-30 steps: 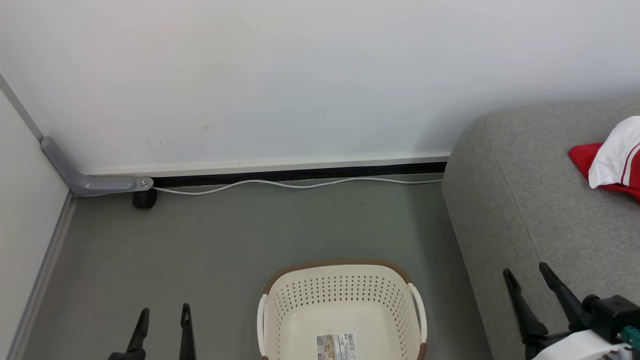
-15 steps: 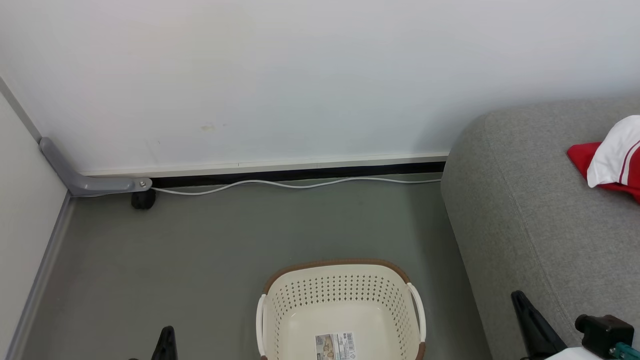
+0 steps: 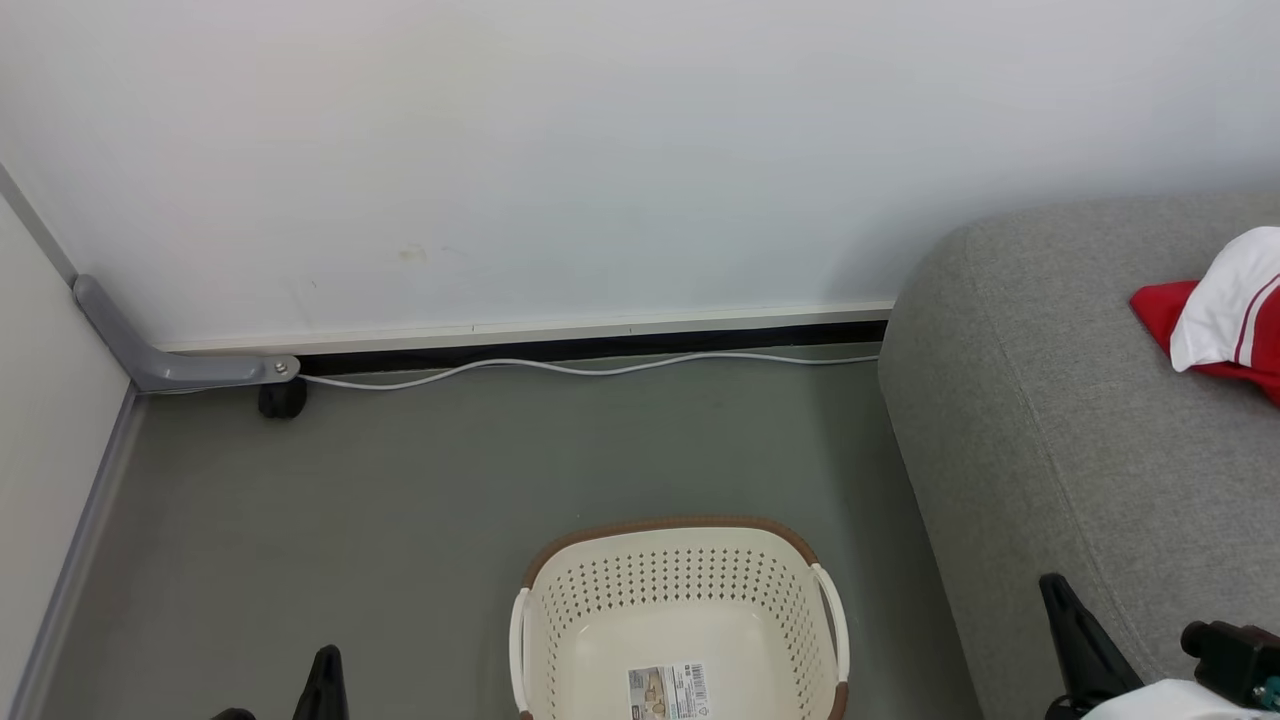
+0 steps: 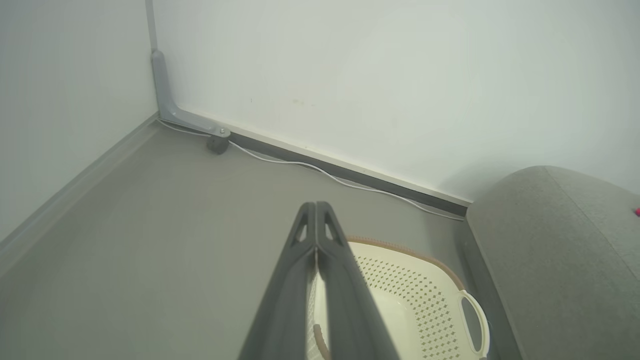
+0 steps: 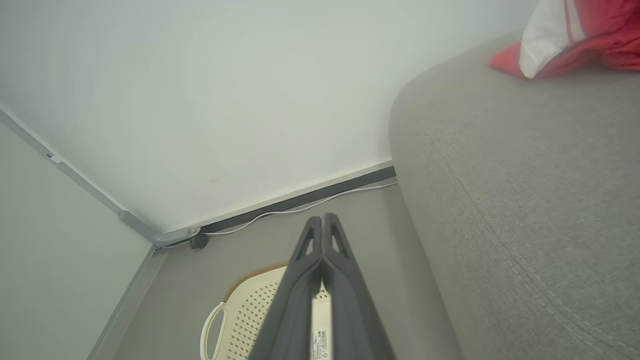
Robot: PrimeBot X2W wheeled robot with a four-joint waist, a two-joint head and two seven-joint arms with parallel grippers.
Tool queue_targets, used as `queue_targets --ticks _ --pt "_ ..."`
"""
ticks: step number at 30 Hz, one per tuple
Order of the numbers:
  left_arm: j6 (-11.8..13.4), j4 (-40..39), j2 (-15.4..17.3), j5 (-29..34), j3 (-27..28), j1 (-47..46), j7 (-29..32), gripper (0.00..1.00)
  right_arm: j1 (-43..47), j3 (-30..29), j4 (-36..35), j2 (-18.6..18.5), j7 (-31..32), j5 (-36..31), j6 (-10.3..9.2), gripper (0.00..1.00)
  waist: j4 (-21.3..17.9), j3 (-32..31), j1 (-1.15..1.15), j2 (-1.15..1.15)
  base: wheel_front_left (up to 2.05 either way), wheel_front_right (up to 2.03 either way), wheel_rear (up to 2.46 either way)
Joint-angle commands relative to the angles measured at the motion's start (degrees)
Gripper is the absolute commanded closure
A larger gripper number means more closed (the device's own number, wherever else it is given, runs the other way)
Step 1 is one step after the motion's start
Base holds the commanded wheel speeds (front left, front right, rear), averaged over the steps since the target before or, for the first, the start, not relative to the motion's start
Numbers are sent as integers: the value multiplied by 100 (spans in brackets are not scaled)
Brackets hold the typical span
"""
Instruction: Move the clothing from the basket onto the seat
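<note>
- Grey floor [image 3: 400, 500] under a white wall [image 3: 600, 150]; the basket [image 3: 670, 526] stands at 6 o'clock in the head view, its visible inside bare but for a paper label [image 3: 670, 690].
- Red-and-white clothing [image 3: 1215, 300] lies on the seat [image 3: 1050, 420] at 2 o'clock, nearer the right gripper [image 5: 322, 220].
- It and the left gripper [image 4: 316, 209] are clenched on nothing; probably nothing remains to move.

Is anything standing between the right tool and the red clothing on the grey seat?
Nothing visible does. Only the bare seat lies between the shut right tool and the clothing, which rests on it.
</note>
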Motion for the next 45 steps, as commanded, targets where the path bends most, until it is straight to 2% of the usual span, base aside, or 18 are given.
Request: queue_targets --ticks 1,45 --pt "-44 -138 39 -172 91 -269 33 100 -255 -84 -170 -60 50 163 1 100 -3 1 -1 0 0 0 0" --pt "-537 -129 57 -3055 425 -815 775 100 -482 -774 -293 355 774 2567 4 100 -92 39 -1 0 0 0 0"
